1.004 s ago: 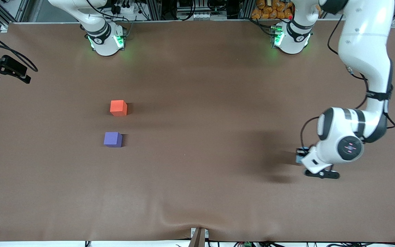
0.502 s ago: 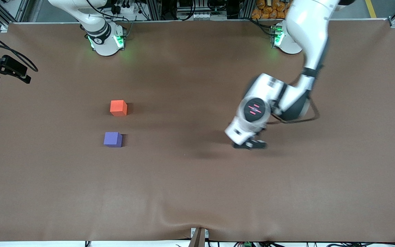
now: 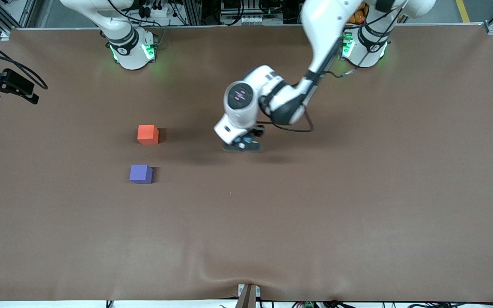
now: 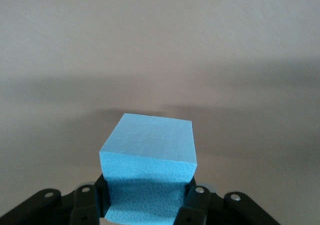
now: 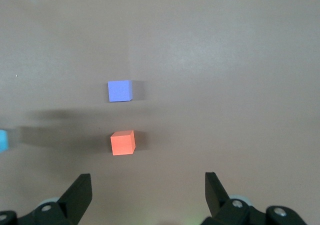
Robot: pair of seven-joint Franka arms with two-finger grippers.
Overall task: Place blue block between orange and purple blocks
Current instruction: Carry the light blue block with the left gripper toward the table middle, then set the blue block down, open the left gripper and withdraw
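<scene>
Above the middle of the counter, the left pincer grips the blue block mid-carry. Next: travel toward the right arm's end, lowering between the orange block and purple block. The right pincer waits open above them.

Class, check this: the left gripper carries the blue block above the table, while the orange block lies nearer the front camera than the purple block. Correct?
Not quite. The front view shows the purple block nearer that camera than the orange block. The rest holds: the left gripper carries the blue block above the table.
</scene>
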